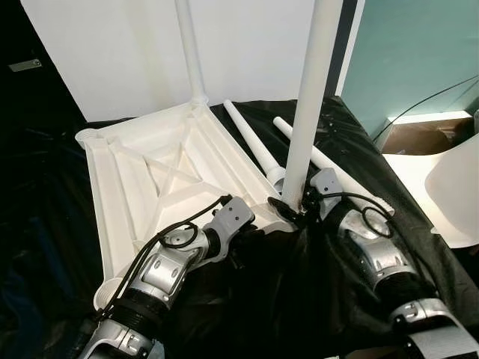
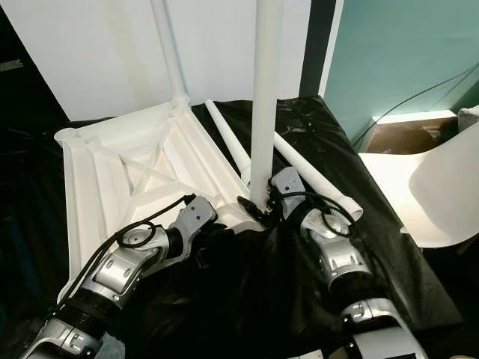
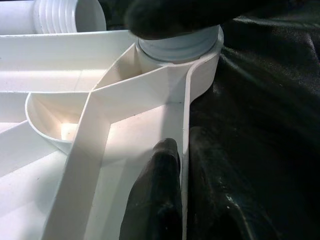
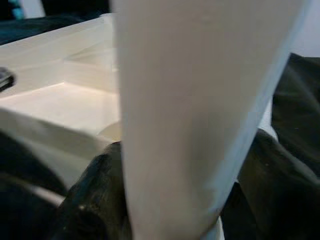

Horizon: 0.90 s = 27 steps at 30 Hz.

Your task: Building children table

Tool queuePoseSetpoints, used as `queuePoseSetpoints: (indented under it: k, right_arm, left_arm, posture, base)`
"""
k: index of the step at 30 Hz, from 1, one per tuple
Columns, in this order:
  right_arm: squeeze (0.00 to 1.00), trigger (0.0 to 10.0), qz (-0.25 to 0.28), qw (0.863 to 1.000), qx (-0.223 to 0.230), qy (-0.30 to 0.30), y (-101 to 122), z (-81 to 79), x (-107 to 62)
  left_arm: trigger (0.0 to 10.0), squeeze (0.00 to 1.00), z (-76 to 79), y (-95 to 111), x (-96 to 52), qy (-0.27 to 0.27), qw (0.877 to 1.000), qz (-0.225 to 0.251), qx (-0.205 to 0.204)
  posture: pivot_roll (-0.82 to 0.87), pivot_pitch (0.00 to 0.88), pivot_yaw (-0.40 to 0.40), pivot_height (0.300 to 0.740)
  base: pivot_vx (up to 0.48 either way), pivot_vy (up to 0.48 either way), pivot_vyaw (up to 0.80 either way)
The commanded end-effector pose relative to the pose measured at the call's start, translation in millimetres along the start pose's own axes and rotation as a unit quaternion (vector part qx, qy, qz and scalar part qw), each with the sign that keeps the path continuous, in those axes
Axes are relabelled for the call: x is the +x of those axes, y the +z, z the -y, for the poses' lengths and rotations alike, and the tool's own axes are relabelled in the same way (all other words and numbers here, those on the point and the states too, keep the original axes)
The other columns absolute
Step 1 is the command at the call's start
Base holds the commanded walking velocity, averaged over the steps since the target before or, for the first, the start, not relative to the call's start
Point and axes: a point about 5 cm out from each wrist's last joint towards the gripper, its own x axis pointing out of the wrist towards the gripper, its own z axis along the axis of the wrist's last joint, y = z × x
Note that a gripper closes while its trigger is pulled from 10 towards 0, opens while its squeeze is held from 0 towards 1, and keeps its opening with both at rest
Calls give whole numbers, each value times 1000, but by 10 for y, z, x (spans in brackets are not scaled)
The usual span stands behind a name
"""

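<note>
A white plastic tabletop (image 1: 150, 172) lies upside down on a black cloth. One white leg (image 1: 191, 52) stands upright in its far corner socket. A second leg (image 1: 310, 97) stands in the near right corner socket, and my right gripper (image 1: 293, 206) is shut on its base; black fingers (image 4: 90, 195) flank it in the right wrist view. My left gripper (image 1: 251, 224) is shut on the tabletop's near rim (image 3: 186, 115) beside that corner, with one finger (image 3: 155, 195) inside the rim wall. Two loose legs (image 1: 251, 142) (image 1: 329, 164) lie on the cloth behind.
A white chair (image 1: 449, 187) and an open cardboard box (image 1: 419, 134) stand to the right of the cloth. A white board (image 1: 112, 52) leans behind the tabletop. A thin cable (image 1: 426, 97) runs across the teal wall.
</note>
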Motion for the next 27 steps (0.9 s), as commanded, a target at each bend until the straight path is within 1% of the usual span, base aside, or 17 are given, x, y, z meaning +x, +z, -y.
queuePoseSetpoints:
  k: [1, 3, 4, 5, 7, 9, 10, 11, 12, 13, 14, 15, 16, 19, 22, 27]
  right_arm:
    - [0, 0, -11, 1000, 10, 13, -37, 30, -55]
    - [0, 0, -17, 999, 13, 33, -54, 25, -64]
    - [0, 0, -17, 999, 13, 33, -54, 25, -64]
    - [0, 0, -28, 999, 19, 42, -100, 19, -73]
    - [0, 0, -37, 998, 24, 37, -154, 15, -84]
    - [0, 0, -34, 999, 34, 19, -192, -31, -84]
    - [0, 0, -34, 999, 34, 19, -192, -31, -84]
    - [0, 0, -24, 999, 44, -19, -214, -86, -67]
    - [0, 0, -24, 999, 44, -19, -214, -86, -67]
    - [0, 0, -20, 998, 48, -40, -222, -108, -58]
    - [0, 0, -5, 994, 52, -94, -227, -152, -54]
    - [0, 0, 5, 990, 56, -131, -229, -180, -58]
    - [0, 0, 16, 982, 66, -175, -235, -234, -71]
    - [0, 0, 25, 967, 84, -241, -248, -362, -96]
    - [0, 0, 27, 958, 86, -273, -246, -412, -85]
    - [0, 0, 33, 959, 91, -267, -223, -402, -44]
  left_arm:
    - [10000, 0, 57, -345, -1, -2, 997, -68, -41]
    - [10000, 0, 59, -343, 0, -2, 997, -68, -41]
    - [10000, 0, 59, -343, 0, -2, 997, -68, -41]
    - [10000, 0, 67, -349, -3, -3, 997, -68, -42]
    - [10000, 0, 75, -356, -7, -2, 997, -68, -43]
    - [10000, 0, 82, -368, -17, -2, 997, -69, -45]
    - [10000, 0, 82, -368, -17, -2, 997, -69, -45]
    - [10000, 0, 89, -380, -25, -2, 997, -69, -46]
    - [10000, 0, 89, -380, -25, -2, 997, -69, -46]
    - [10000, 0, 91, -384, -27, -1, 996, -70, -47]
    - [10000, 0, 93, -388, -28, -1, 996, -70, -47]
    - [10000, 0, 95, -390, -28, -1, 996, -70, -48]
    - [10000, 0, 98, -392, -28, -1, 996, -70, -48]
    - [10000, 0, 102, -395, -29, -1, 996, -70, -49]
    - [10000, 0, 100, -399, -31, 0, 996, -72, -48]
    - [10000, 0, 97, -400, -32, 0, 996, -72, -48]
  posture:
    - [20, 0, 36, 740]
    - [20, 0, 36, 740]
    - [20, 0, 36, 740]
    - [23, 0, 35, 740]
    - [27, 0, 33, 740]
    - [32, 0, 30, 740]
    - [32, 0, 30, 740]
    - [34, 0, 28, 740]
    - [34, 0, 28, 740]
    - [34, 0, 28, 740]
    - [36, 0, 25, 740]
    - [36, 0, 25, 740]
    - [42, 0, 25, 740]
    - [43, 0, 25, 740]
    - [44, 0, 24, 740]
    - [41, 0, 25, 740]
  base:
    - [0, 0, 0]
    - [0, 0, 0]
    - [0, 0, 0]
    - [0, 0, 0]
    - [0, 0, 0]
    - [0, 0, 0]
    - [0, 0, 0]
    - [0, 0, 0]
    - [0, 0, 0]
    - [0, 0, 0]
    - [0, 0, 0]
    - [0, 0, 0]
    - [0, 0, 0]
    - [0, 0, 0]
    - [0, 0, 0]
    - [0, 0, 0]
